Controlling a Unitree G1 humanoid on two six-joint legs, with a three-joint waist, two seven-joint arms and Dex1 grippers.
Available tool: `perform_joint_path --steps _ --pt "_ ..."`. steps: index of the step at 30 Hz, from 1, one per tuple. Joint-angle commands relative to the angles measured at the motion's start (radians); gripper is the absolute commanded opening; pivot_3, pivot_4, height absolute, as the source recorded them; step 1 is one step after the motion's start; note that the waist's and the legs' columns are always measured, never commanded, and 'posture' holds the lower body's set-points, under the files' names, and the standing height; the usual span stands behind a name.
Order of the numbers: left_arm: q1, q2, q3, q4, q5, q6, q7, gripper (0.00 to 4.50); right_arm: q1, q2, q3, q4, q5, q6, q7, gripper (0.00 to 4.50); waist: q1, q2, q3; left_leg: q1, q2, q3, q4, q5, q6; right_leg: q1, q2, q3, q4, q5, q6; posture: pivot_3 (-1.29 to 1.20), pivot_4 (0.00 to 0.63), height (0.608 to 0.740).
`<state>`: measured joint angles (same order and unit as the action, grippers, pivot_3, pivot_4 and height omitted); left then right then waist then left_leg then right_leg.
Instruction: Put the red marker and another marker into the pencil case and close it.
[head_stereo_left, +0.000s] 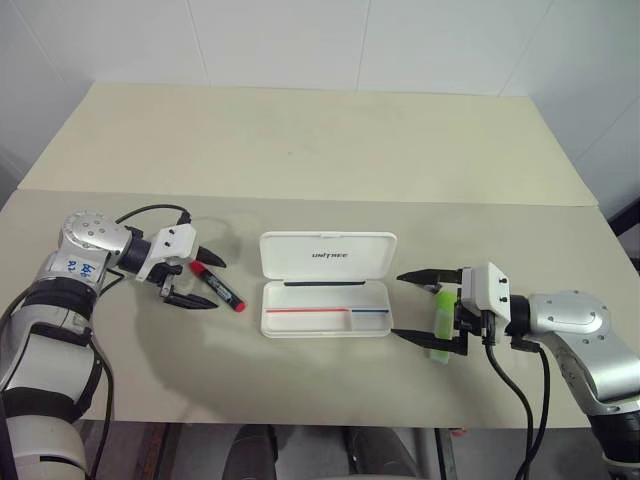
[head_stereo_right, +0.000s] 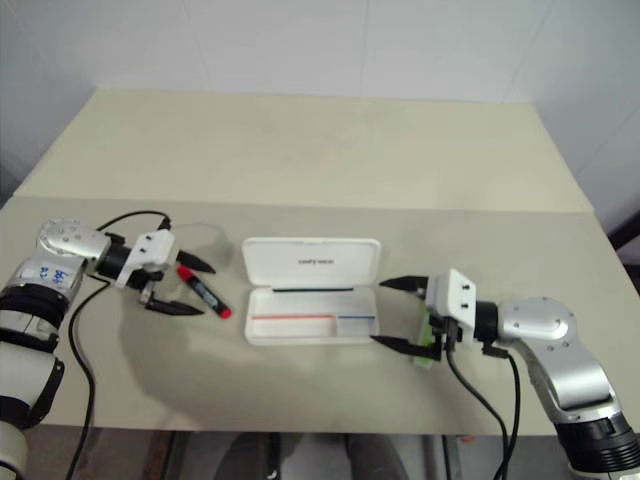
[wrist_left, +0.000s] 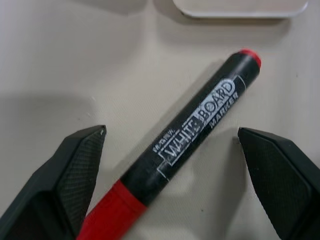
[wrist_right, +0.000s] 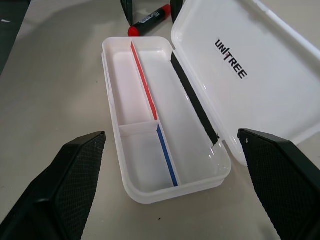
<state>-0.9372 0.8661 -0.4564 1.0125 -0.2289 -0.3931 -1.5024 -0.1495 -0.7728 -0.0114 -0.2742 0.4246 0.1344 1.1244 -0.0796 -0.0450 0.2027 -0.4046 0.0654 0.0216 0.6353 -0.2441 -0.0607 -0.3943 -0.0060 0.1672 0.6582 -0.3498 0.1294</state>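
Taking the open pencil case (head_stereo_left: 325, 320) at the middle of the beige table (head_stereo_left: 320, 140) as the landmark: nearest the robot, to the case's right, the green highlighter (head_stereo_left: 441, 325) lies on the tabletop with its long axis running roughly front to back, one end toward the robot, the other toward the far edge. The right gripper (head_stereo_left: 412, 304) points at the case's right end with its two black fingers spread wide; the highlighter sits beneath the base of the fingers, near the palm, and nothing is pinched. Whether a finger touches it cannot be told.

To the case's left, the red marker (head_stereo_left: 218, 285) lies flat on the table, slanted: its red cap points away from the case and toward the far side, its small red end toward the case's near left corner. The left gripper (head_stereo_left: 198, 281) stands over it, fingers spread, one on each side of the barrel, neither pressing it.

The case's tray, with red and blue lines inside, holds nothing; its lid lies folded back on the far side, lettering up.
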Motion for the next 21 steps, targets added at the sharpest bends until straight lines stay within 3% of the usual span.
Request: perform_joint_path --steps 1,21 --pt "-0.016 -0.004 -0.02 0.026 -0.005 -0.027 -0.112 4.5 0.007 -0.013 -0.051 -0.036 0.015 -0.012 -0.006 4.48 -0.001 0.0 0.0 0.0 0.0 0.0 0.0 0.0 0.0 0.0 0.0 0.0 0.0 0.0 0.0 0.0 0.15 0.74" --pt "-0.014 -0.042 0.085 0.072 0.073 -0.008 -0.106 4.5 -0.055 0.003 -0.049 0.038 -0.016 -0.061 0.013 4.48 0.005 0.0 0.0 0.0 0.0 0.0 0.002 0.0 0.0 0.001 0.0 0.0 0.001 0.0 0.001 0.0 0.15 0.74"
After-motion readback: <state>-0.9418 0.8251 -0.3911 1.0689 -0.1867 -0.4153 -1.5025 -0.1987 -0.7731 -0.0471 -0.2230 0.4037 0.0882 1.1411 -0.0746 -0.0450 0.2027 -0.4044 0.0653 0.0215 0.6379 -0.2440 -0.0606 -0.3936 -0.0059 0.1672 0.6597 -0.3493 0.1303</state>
